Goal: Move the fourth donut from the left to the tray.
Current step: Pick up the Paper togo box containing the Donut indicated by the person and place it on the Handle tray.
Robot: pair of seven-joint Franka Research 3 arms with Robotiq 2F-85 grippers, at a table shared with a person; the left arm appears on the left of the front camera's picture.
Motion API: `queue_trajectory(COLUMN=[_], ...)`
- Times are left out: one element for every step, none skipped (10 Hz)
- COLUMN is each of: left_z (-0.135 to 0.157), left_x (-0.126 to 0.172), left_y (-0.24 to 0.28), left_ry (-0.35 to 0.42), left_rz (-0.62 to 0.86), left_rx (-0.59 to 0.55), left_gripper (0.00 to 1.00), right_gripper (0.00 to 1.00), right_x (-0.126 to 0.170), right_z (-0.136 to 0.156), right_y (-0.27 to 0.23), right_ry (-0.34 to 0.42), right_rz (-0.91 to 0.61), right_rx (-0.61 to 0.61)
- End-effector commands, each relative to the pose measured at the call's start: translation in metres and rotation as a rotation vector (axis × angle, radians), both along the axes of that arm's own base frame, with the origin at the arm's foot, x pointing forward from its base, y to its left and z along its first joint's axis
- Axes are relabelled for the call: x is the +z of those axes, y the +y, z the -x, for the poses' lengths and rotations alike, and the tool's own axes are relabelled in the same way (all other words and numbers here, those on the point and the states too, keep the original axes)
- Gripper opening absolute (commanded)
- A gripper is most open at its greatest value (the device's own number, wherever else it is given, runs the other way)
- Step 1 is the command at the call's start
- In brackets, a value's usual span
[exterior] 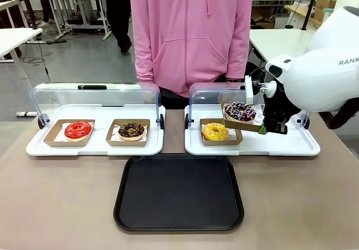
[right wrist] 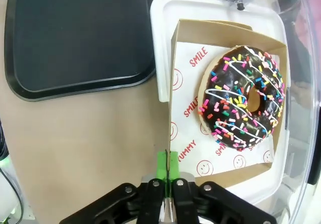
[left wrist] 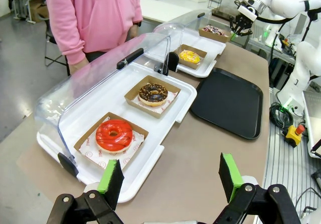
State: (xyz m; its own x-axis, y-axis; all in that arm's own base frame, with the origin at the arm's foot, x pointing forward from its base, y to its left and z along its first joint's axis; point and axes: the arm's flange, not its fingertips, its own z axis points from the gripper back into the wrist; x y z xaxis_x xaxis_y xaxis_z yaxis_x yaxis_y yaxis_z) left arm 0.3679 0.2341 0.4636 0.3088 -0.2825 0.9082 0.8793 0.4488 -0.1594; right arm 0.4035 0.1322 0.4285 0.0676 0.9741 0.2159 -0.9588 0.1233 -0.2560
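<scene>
The fourth donut [exterior: 240, 111], chocolate-glazed with coloured sprinkles, lies in a small brown cardboard tray [exterior: 247, 125]. That tray is raised and tilted over the right white tray. My right gripper [exterior: 263, 128] is shut on its right edge. In the right wrist view the green pads [right wrist: 168, 164] pinch the cardboard rim [right wrist: 173, 83], with the donut [right wrist: 244, 97] just beyond them. The black tray [exterior: 179, 197] lies empty at the table's middle front, also in the right wrist view [right wrist: 75, 33]. My left gripper [left wrist: 170, 176] hangs open above the table's left end.
The left white tray [exterior: 95, 146] holds a red donut [exterior: 78, 130] and a nut-crumbed chocolate donut [exterior: 132, 130]. A yellow donut [exterior: 215, 131] sits in the right white tray [exterior: 291, 146]. Clear lids stand open behind both. A person in a pink hoodie [exterior: 190, 31] stands at the far side.
</scene>
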Motion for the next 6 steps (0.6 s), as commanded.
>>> queue_trajectory(left_z=[0.000, 0.000, 0.000, 0.000, 0.000, 0.000], left_x=[0.001, 0.001, 0.001, 0.001, 0.001, 0.001], left_y=[0.001, 0.001, 0.001, 0.001, 0.001, 0.001], left_ry=[-0.028, -0.028, -0.028, -0.028, -0.028, -0.028], left_rz=[0.011, 0.011, 0.011, 0.011, 0.011, 0.011], left_rx=[-0.011, -0.011, -0.011, -0.011, -0.011, -0.011], left_gripper=[1.00, 1.00, 1.00, 1.00, 1.00, 1.00], right_gripper=[0.02, 0.02, 0.02, 0.02, 0.02, 0.02], right_x=[-0.012, -0.016, -0.016, -0.016, -0.018, -0.020], right_z=[0.017, 0.031, 0.044, 0.056, 0.070, 0.078], right_y=[0.022, 0.038, 0.053, 0.067, 0.088, 0.104], right_ry=[-0.001, -0.005, -0.016, -0.020, -0.010, -0.014], right_rz=[0.040, 0.038, 0.038, 0.044, 0.044, 0.047], right_rx=[-0.049, -0.069, -0.076, -0.091, -0.101, -0.108])
